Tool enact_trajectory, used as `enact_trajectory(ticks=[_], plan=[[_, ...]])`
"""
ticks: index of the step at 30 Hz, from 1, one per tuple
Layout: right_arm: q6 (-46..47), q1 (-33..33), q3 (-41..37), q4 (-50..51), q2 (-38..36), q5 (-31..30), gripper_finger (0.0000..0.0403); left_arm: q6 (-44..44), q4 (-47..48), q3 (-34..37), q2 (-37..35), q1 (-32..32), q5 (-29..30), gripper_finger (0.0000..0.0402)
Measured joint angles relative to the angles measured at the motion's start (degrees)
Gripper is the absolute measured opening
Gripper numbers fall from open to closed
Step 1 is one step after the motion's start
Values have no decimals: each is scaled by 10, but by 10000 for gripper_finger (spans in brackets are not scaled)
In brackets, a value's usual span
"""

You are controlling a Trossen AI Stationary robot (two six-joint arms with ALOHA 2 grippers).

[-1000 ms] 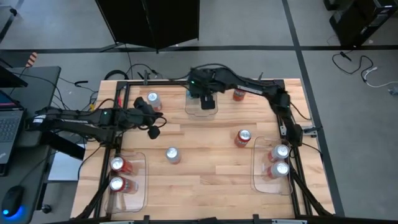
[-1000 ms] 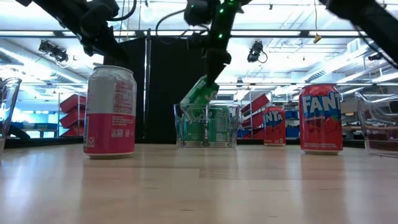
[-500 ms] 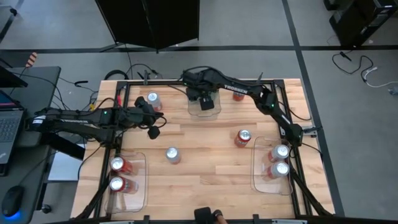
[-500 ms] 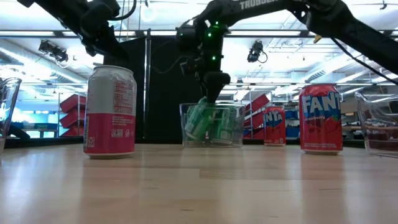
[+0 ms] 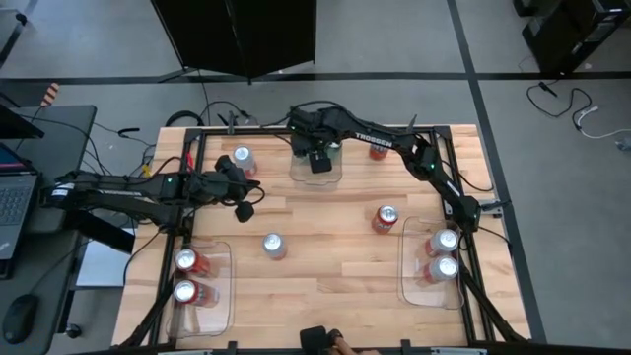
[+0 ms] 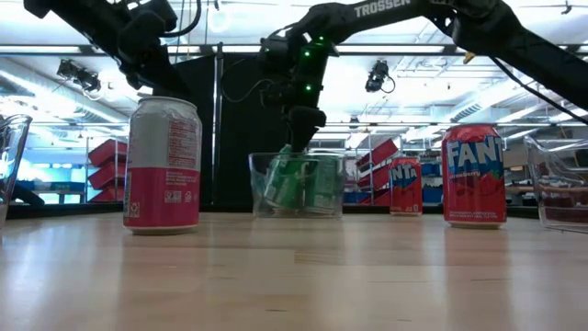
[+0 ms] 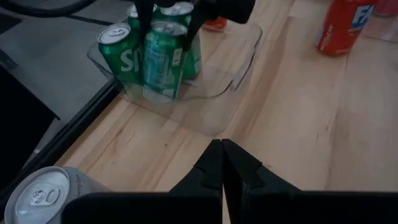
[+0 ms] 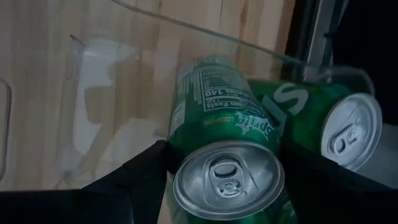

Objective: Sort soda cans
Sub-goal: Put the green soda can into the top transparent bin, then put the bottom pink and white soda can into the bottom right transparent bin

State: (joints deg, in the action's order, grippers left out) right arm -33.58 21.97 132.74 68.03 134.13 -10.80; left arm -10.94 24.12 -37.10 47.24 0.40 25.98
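Right now your green can [image 8: 224, 155] sits tilted inside the clear tray [image 5: 317, 176] at the far edge of the surface [image 5: 325, 247], pinched between the right gripper's [image 5: 317, 161] fingers [image 8: 146, 171], touching another green can [image 8: 336, 124] already in that tray. You can see the same tilt in the low view [image 6: 289, 179], where the green can leans against its neighbours behind the tray wall. From the left wrist view you count at least three green cans [image 7: 163, 59] grouped in that tray.

Your left gripper [image 5: 245, 207] hovers over the surface near the silver-white can [image 5: 243, 158] at the far left, fingers [image 7: 233, 168] pressed together, holding nothing.

Other cans: one silver-white can [image 5: 273, 245] stands mid-surface, one red can [image 5: 385, 218] stands right of centre, another red can [image 5: 378, 150] just beside the green tray. Two red cans [image 5: 184, 275] stand in the near-left tray [image 5: 222, 296], two red cans [image 5: 443, 253] in the near-right tray [image 5: 409, 286].
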Motion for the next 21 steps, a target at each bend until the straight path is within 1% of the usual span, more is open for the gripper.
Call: enact_trajectory(ticks=[7,13,17,21], plan=[[1,0,0,-48,0,7,275,0,-4,0,0,0,-1,1],[1,1,0,-100,-2,4,301,-2,-3,0,0,0,-2,1],[0,4,0,-115,-3,3,318,-4,-4,0,0,0,-6,1],[-4,7,0,-114,-3,12,322,-11,-3,0,0,0,-9,1]])
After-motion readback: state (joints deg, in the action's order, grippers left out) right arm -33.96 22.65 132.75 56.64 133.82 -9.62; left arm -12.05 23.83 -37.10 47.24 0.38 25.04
